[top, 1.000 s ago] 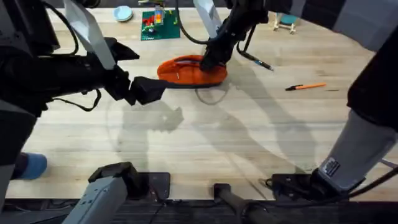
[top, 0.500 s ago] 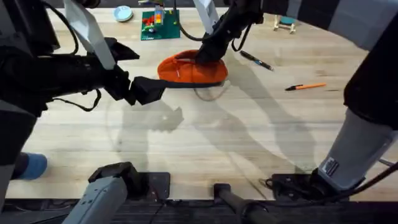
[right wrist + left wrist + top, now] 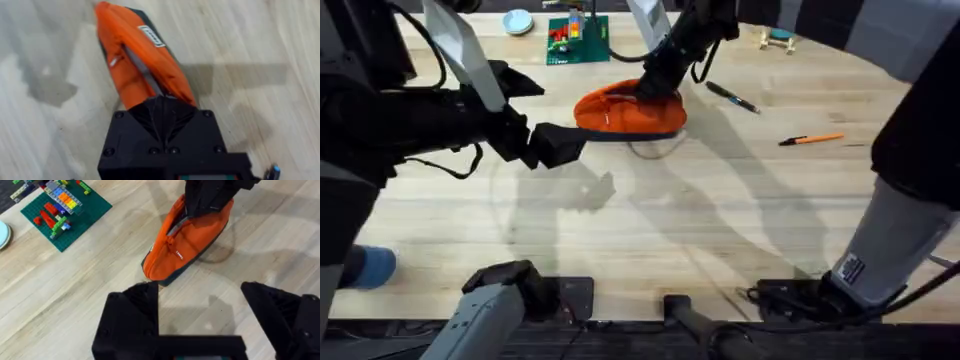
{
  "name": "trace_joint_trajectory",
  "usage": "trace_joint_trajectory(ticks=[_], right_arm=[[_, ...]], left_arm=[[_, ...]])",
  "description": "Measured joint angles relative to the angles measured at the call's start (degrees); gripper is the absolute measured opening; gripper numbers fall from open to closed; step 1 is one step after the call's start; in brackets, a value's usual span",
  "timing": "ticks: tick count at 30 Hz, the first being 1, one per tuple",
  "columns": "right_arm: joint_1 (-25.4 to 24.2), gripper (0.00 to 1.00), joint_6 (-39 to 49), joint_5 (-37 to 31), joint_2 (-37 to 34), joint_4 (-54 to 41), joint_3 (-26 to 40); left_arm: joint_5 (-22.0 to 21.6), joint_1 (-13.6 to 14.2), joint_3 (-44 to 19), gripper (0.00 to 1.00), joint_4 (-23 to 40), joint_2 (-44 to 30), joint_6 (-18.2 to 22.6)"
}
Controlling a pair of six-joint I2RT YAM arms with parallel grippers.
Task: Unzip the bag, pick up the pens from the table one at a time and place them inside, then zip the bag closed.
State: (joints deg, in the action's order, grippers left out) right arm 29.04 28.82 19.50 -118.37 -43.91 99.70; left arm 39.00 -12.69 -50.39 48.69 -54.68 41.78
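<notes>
The left claw (image 3: 555, 143) hangs over the surface (image 3: 650, 230) with its two fingers spread wide, and it holds nothing. Behind it lie a pale blue dish (image 3: 517, 21) and a green plate with toy bricks (image 3: 576, 38). The bag (image 3: 625, 112) lies near the middle far part of the surface, just beside the left claw. It has a small white label (image 3: 151, 34), but the writing is too small to read. The right claw (image 3: 655, 82) is clenched on the top of the bag, at the zipper (image 3: 145, 72). To the right, the black pen (image 3: 731, 97) and the orange pen (image 3: 812, 139) lie apart on the wood.
</notes>
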Motion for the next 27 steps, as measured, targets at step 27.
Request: trace_joint_trajectory(ticks=[27], right_arm=[[-0.3, 0.032, -0.9, 3.3, 0.0, -5.8, 0.0]], left_arm=[[0.0, 0.0, 0.0, 0.993, 0.0, 0.0, 0.0]])
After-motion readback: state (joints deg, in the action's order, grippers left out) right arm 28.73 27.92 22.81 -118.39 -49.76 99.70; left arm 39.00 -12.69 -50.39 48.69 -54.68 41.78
